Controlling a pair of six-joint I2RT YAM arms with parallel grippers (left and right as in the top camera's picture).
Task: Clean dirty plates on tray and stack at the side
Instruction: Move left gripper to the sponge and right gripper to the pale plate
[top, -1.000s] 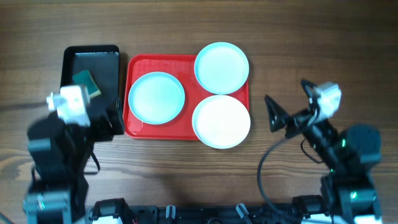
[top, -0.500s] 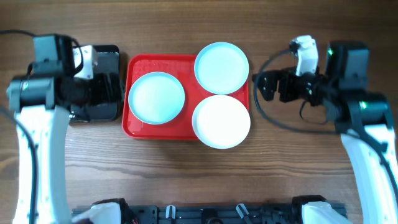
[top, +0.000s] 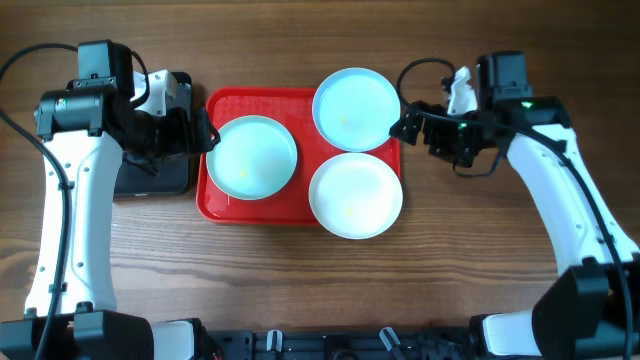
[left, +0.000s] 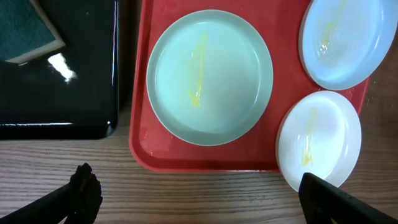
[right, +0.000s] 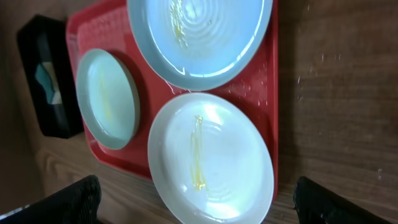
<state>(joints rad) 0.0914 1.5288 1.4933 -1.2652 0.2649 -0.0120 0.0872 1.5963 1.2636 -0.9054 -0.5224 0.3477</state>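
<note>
Three pale plates lie on the red tray (top: 222, 203): one on the left (top: 251, 157), one at the far right corner (top: 356, 109), and one at the near right (top: 356, 195), overhanging the rim. Each has a yellow smear, seen in the left wrist view (left: 209, 76) (left: 348, 40) (left: 320, 140) and the right wrist view (right: 109, 96) (right: 199, 37) (right: 211, 162). My left gripper (top: 203, 133) (left: 202, 202) is open and empty at the tray's left edge. My right gripper (top: 408, 125) (right: 196, 190) is open and empty at the tray's right edge.
A black bin (top: 150, 178) (left: 62, 93) stands left of the tray and holds a green sponge (left: 25, 34). It is partly hidden under my left arm in the overhead view. Bare wooden table lies right of the tray (top: 470, 220) and in front.
Both arms have lowered and swung inward. The left now sits over the bin by the tray's left edge, the right by its right edge. Plates have not moved.
</note>
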